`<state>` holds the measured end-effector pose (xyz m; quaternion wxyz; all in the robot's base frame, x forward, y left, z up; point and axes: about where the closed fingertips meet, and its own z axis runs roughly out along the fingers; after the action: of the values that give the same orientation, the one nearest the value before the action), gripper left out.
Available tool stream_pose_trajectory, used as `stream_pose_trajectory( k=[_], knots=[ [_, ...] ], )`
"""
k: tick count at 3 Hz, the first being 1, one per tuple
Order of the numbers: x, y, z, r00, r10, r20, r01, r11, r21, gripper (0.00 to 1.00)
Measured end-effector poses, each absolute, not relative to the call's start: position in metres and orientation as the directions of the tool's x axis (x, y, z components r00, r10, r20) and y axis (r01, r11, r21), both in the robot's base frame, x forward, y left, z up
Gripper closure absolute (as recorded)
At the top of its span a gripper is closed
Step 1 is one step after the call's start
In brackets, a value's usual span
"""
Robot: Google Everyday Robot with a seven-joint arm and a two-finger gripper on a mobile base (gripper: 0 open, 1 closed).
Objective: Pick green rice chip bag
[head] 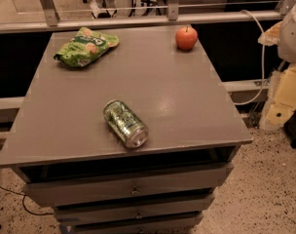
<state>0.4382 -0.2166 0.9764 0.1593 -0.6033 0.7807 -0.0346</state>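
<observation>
Green soda can point(125, 123) lying on its side, front-ctr of grey drawer cabinet point(187, 106) top. Red apple point(186, 37) at back-rt corner, well apart from can. Speckled floor point(265, 189) below.

grey drawer cabinet point(133, 191) on speckled floor point(265, 189).

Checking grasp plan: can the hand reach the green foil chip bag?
Probably yes: the crinkly green foil chip bag lies alone at the far-left corner; the green metal can and red apple sit well apart. The hand is in view at the right edge.
</observation>
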Motion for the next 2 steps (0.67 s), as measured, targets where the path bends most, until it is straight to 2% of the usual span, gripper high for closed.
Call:
stream_pose_trajectory(
  k=[2],
  knots=[
    [0.4458, -0.2111, 0.9758, -0.213, -0.95, -0.227, -0.927, 0.27, -0.26, 0.0]
  ],
)
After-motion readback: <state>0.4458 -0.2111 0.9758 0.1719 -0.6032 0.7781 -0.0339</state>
